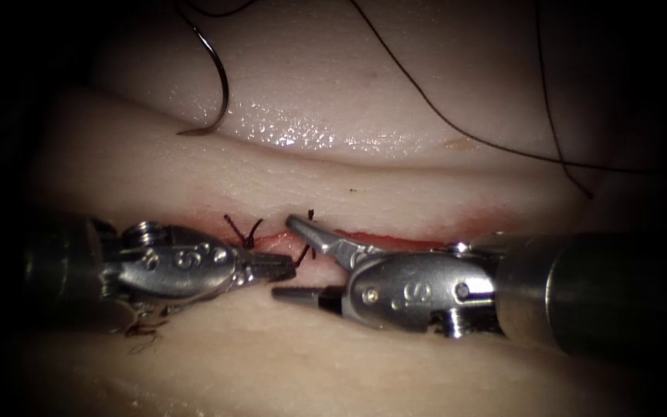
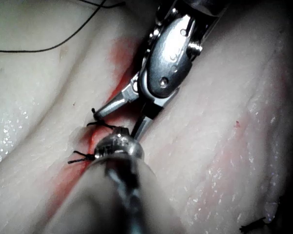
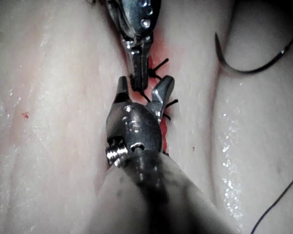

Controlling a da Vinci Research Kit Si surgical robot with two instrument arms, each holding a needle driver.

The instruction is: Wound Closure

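Steel needle (image 1: 214,73) loose on tissue (image 1: 364,177)

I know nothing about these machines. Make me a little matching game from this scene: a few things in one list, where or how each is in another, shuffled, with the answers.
Things:
1. needle
2. right tool
3. left tool
4. red fluid

States:
A. jaws wide open, holding nothing
B. along the cut
C. lying free on the tissue, far side of the cut
D. jaws shut beside short thread ends

Pairs: 1-C, 2-A, 3-D, 4-B
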